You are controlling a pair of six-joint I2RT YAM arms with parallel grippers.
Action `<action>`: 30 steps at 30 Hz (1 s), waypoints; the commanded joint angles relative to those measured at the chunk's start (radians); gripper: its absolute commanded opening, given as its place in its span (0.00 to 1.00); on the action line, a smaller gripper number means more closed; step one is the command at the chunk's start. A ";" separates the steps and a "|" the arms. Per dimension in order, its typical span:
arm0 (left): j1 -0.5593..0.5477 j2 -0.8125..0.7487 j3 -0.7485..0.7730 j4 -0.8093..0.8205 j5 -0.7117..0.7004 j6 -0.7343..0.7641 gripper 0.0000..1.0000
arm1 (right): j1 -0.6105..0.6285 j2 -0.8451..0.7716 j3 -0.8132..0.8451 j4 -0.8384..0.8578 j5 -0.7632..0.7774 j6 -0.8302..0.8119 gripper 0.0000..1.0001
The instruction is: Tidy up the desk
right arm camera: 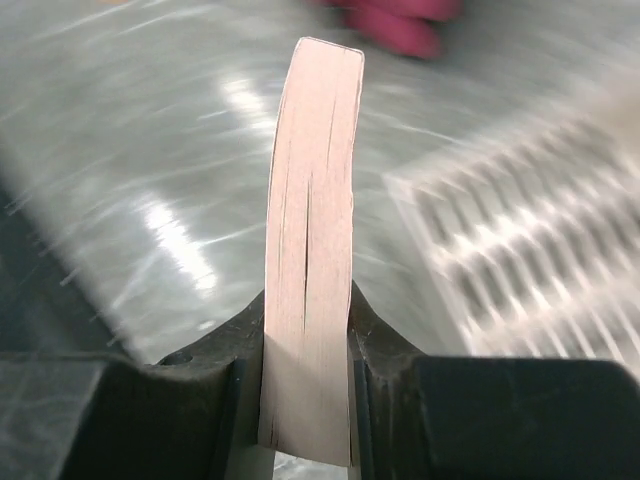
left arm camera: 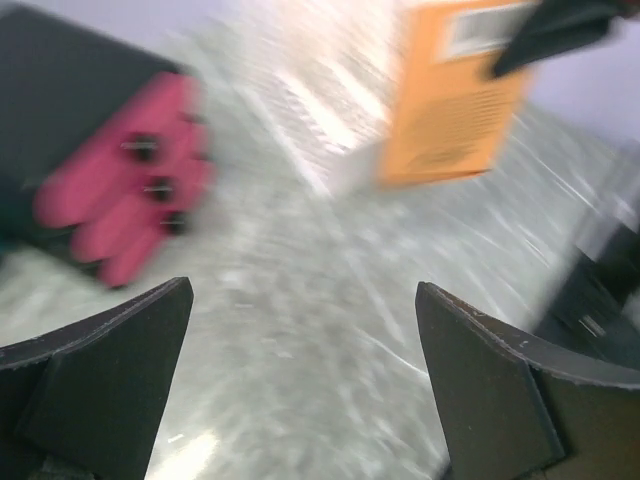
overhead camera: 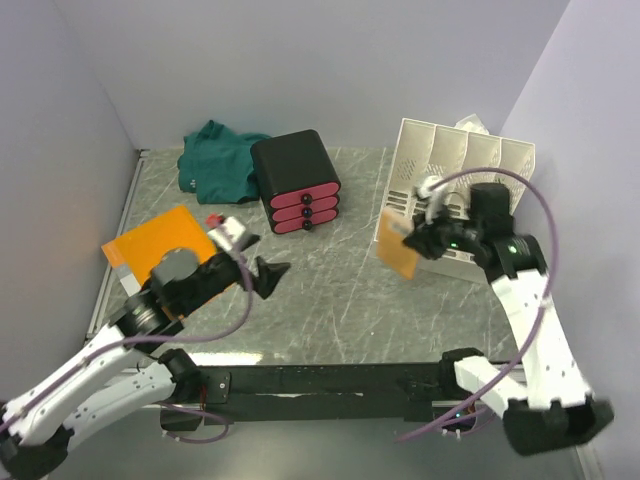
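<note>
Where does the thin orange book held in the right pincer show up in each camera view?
Top external: right of centre, the thin orange book in the right pincer, beside the white slotted rack.
Left wrist: upper right, blurred.
Right wrist: centre, edge-on, pages showing.
Shared landmark: the black drawer box with pink fronts.

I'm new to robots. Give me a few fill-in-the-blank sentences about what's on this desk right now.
1. The book clamped in the right gripper is ____ in colour.
2. The left gripper is ____, holding nothing.
3. The black box has ____ pink drawers.
4. The cloth in the far corner is ____ in colour.
Missing words: orange; open; three; green.
</note>
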 commanded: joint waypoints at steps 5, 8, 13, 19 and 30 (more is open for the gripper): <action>0.001 -0.219 -0.145 -0.038 -0.317 -0.003 1.00 | -0.372 -0.191 -0.029 0.407 0.407 0.381 0.00; 0.001 -0.233 -0.181 -0.058 -0.304 -0.008 1.00 | -0.402 -0.130 0.006 0.469 0.575 0.493 0.00; 0.001 -0.249 -0.198 -0.063 -0.291 -0.009 1.00 | -0.429 -0.039 0.045 0.498 0.694 0.569 0.00; 0.001 -0.244 -0.201 -0.066 -0.314 0.014 0.99 | -0.514 -0.012 0.040 0.508 0.745 0.554 0.00; 0.001 -0.230 -0.193 -0.063 -0.290 0.024 1.00 | -0.588 0.100 -0.021 0.580 0.601 0.435 0.00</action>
